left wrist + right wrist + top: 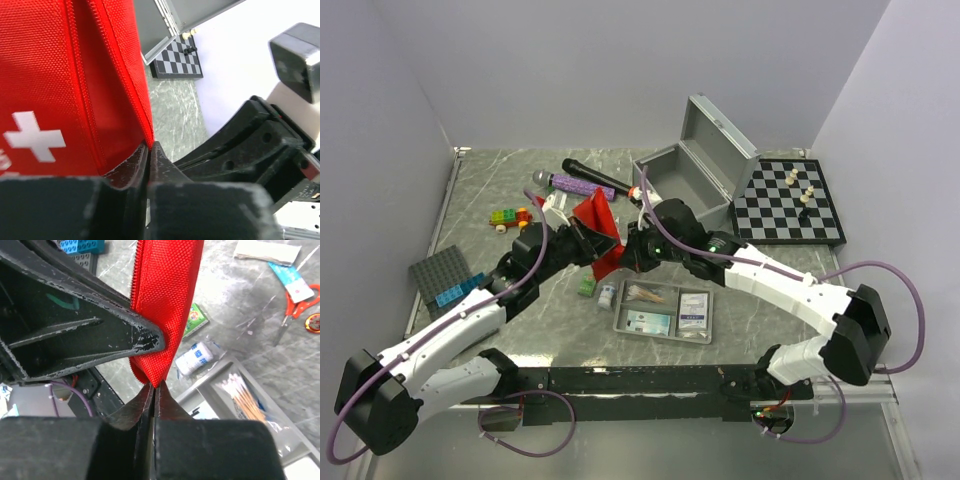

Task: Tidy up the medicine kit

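Note:
Both grippers hold the red white-cross pouch (599, 232) in the air above the table. My left gripper (149, 146) is shut on one edge of the pouch (60, 85). My right gripper (153, 386) is shut on the pouch's lower corner (165, 310), with the left gripper's fingers (100, 335) beside it. The silver-grey case (692, 180) stands open at the back, lid up. The grey divided tray (663, 311) lies in front, holding cotton swabs (245, 400) and packets. A small white bottle (196, 358) and a green packet (196, 319) lie beside the tray.
A chessboard (788, 200) with a few pieces lies right of the case. A black microphone (592, 176), a purple microphone (575, 186), a toy car (509, 217) and a studded plate (442, 275) with blue bricks lie to the left. Scissors (295, 307) lie near the pouch.

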You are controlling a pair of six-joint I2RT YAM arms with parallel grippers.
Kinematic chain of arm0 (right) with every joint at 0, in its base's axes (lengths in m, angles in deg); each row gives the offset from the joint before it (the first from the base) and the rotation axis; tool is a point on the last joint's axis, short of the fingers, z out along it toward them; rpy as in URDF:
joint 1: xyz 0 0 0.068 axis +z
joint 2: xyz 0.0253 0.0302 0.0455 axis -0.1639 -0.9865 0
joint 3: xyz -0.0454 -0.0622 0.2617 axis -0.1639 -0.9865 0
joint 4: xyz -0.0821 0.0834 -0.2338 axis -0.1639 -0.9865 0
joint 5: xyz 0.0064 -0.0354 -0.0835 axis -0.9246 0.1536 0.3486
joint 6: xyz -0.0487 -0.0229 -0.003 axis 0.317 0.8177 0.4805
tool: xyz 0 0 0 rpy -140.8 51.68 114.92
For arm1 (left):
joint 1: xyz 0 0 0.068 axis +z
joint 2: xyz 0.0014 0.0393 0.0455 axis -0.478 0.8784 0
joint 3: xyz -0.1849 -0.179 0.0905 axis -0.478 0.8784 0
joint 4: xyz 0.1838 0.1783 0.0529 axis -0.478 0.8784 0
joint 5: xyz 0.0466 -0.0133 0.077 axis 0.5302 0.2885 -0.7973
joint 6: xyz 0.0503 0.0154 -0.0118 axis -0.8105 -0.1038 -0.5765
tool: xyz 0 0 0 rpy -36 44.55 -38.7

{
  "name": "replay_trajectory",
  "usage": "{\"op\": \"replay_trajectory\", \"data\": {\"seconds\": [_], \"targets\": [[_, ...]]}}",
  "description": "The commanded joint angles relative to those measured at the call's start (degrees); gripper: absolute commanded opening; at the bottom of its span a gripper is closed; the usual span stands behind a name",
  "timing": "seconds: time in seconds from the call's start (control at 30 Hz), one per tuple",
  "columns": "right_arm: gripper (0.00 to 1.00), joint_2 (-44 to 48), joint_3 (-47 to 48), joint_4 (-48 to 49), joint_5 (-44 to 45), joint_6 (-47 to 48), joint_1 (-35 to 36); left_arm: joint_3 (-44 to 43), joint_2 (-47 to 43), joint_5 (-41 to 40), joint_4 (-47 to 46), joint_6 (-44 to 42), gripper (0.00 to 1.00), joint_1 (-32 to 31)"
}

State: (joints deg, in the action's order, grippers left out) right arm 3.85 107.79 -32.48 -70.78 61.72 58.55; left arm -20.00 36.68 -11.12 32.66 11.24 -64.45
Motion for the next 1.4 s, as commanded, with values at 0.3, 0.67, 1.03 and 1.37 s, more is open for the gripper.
{"op": "replay_trajectory", "data": {"seconds": [0.3, 0.67, 1.03, 1.37], "targets": [[0.00, 8.1, 5.4, -15.5, 8.0, 15.0, -0.5, -14.3, -6.8, -5.9, 13.9, -12.5, 0.78, -0.3], [0.00, 15.1, 10.9, -40.5, -7.9, 35.0, 4.2, -34.2, -2.9, 27.0, 27.6, -43.9, 0.85, 3.3], [0.00, 22.8, 14.2, -45.7, -12.7, 35.1, 14.2, -35.9, 0.0, 46.6, 36.3, -52.8, 0.71, -0.5], [0.00, 20.3, 16.1, -47.4, -9.6, 35.2, 19.0, -32.2, -3.0, 53.0, 36.5, -48.1, 0.72, -4.4]]}}
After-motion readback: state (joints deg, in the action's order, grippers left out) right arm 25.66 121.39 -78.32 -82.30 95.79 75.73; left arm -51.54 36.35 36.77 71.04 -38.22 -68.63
